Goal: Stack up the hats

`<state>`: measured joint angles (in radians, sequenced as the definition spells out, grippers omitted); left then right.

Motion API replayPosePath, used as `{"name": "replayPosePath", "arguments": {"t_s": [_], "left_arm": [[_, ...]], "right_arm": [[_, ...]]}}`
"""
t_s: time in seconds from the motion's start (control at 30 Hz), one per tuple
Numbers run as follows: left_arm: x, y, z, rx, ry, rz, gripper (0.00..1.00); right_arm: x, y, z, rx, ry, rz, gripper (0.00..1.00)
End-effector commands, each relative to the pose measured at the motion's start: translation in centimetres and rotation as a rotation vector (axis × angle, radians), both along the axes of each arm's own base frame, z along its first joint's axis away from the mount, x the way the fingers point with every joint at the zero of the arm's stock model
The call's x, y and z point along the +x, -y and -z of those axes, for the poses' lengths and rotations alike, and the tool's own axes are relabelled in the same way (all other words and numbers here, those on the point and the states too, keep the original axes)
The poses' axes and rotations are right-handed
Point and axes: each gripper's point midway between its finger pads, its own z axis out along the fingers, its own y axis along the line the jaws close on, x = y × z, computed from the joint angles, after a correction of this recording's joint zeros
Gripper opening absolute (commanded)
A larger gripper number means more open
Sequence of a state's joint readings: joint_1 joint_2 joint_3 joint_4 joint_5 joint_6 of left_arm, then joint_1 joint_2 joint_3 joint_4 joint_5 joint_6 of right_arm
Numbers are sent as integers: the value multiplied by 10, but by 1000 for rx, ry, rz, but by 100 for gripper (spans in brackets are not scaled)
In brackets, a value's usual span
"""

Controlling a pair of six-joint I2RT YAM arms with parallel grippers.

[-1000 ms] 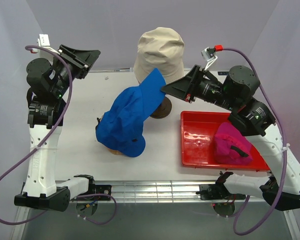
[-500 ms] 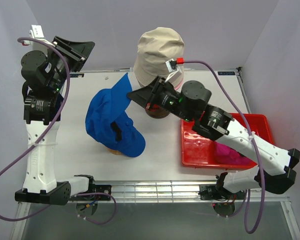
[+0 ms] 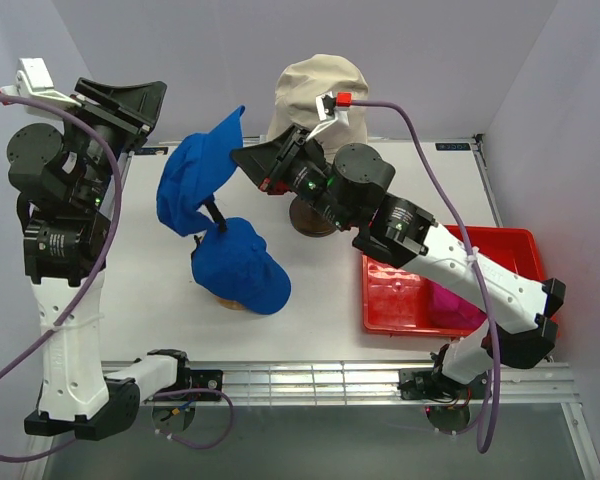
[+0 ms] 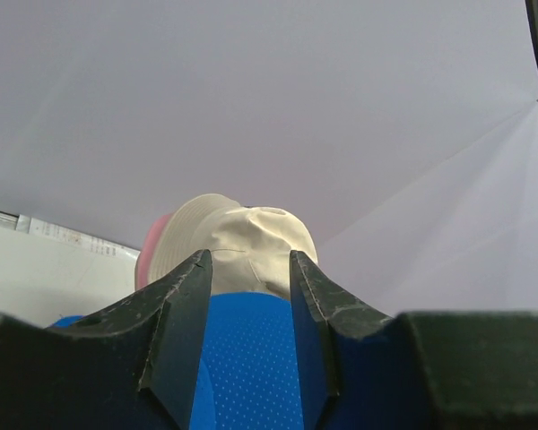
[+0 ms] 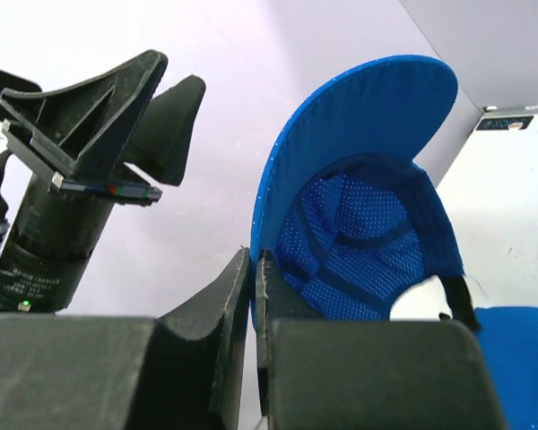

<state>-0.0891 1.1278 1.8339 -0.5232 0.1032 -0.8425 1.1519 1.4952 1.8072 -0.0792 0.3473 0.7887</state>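
On the white tabletop (image 3: 150,290) the biggest thing is the red tray (image 3: 392,290), which stands at the right side near the front edge. It holds one hat only, the magenta brimmed cap (image 3: 448,300). The cap lies in the right part of the tray and the right arm hides a part of it. The left part of the tray floor is bare.

At the far middle, the beige bucket hat (image 3: 315,95) sits high on a dark stand (image 3: 310,222). In the left wrist view the light pink bucket hat (image 4: 151,255) shows under it, as a pink edge at the left of the beige one.

A bright blue brimmed cap (image 3: 195,185) is to the left of the stand. Its brim and mesh crown are raised in the air, with the inside turned to the right wrist camera. A second blue cap lies over a wooden hat block (image 3: 220,298), of which only a tan edge shows.

The right tool (image 3: 242,158) reaches across from the right and is closed on the edge of the blue brim, which is pinched between its two fingers (image 5: 238,296).

The left tool (image 3: 145,100) hangs high at the far left, apart from the cap. Its fingers (image 4: 184,313) are spread and it holds nothing.
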Motion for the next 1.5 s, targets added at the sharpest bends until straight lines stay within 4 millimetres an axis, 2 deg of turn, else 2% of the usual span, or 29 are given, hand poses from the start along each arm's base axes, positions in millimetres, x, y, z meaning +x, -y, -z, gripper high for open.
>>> {"name": "replayPosePath", "arguments": {"t_s": [0.0,0.27,0.33,0.37,0.4,0.5,0.63,0.73,0.83,0.9,1.0,1.13,1.2,1.33,1.47], "left_arm": [[-14,-5,-11,13,35,-25,51],[-19,-1,3,-11,37,0,54],[-17,1,7,-6,28,13,54],[-17,1,8,-6,26,14,54],[-18,2,8,-5,25,16,54],[-17,2,12,-4,19,19,54],[-19,3,10,-1,24,21,54],[-18,3,10,-1,22,26,54],[-17,6,11,-6,19,38,54],[-19,4,7,-1,27,29,55],[-25,0,-3,16,51,10,55],[-31,-5,-11,46,60,-22,56],[-35,-10,-13,59,73,-48,56],[-61,-23,-23,85,121,-114,58],[-75,-36,-27,91,137,-182,61]], "right_arm": [[2,6,-34,64,54,51,8],[15,7,-16,90,69,120,8],[17,4,2,80,49,126,8],[16,7,0,104,50,126,8],[18,3,17,84,36,126,8],[21,3,34,87,20,139,8],[21,5,43,95,9,147,8],[20,8,45,119,6,143,8],[18,0,41,120,16,120,8],[19,-8,24,125,34,112,8],[20,-10,16,124,52,122,8],[20,-15,19,114,62,112,8],[18,-24,18,108,67,83,8],[19,-38,28,77,51,64,8],[22,-42,38,60,44,68,8]]}}
